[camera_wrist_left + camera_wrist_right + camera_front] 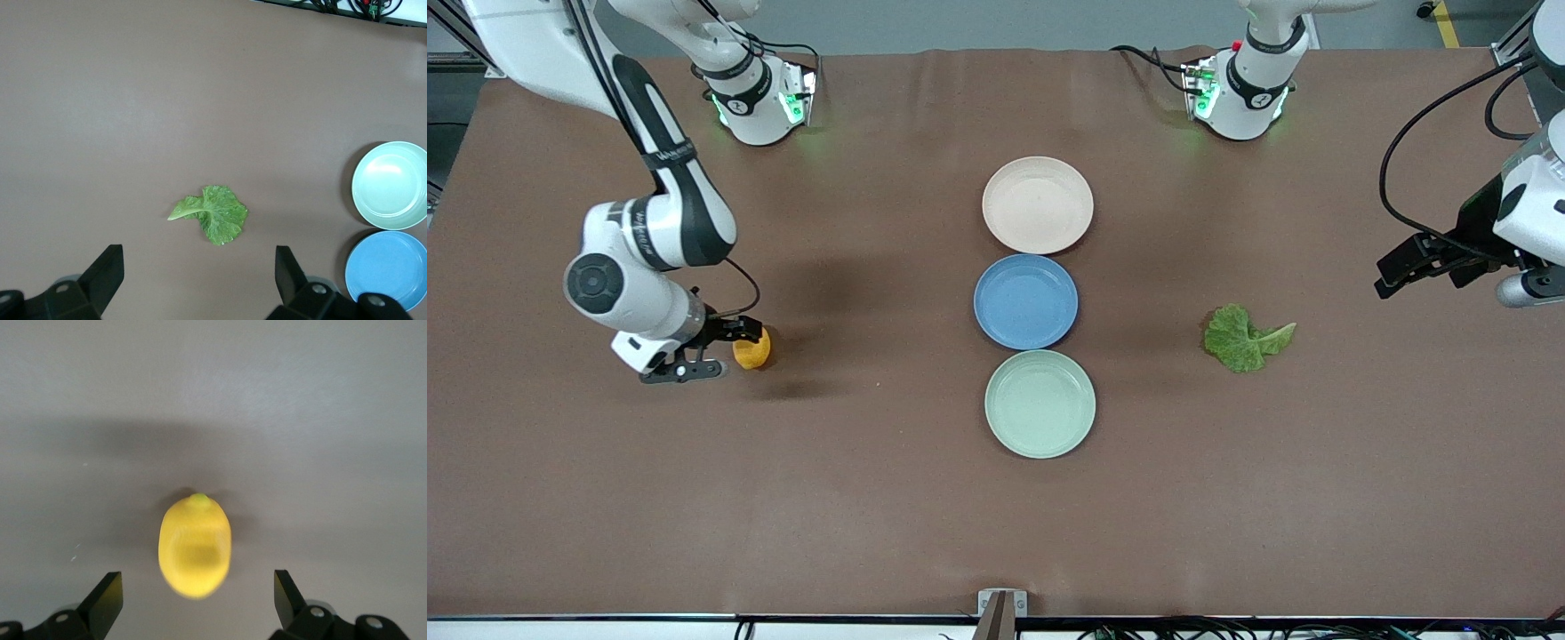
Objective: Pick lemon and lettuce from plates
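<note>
Right claw (720,348) open, brown table (871,498)

Three plates (1038,205) lie in a line at mid-table, edges nearly touching, barring passage between them. Open table (871,498) surrounds the lettuce (1245,339); the lemon (752,348) sits below the right gripper's (725,349) spread fingers, apparently untouched.

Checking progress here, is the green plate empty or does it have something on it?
Empty. The green plate shows only its bare inside; the lettuce lies on the table beside it.
</note>
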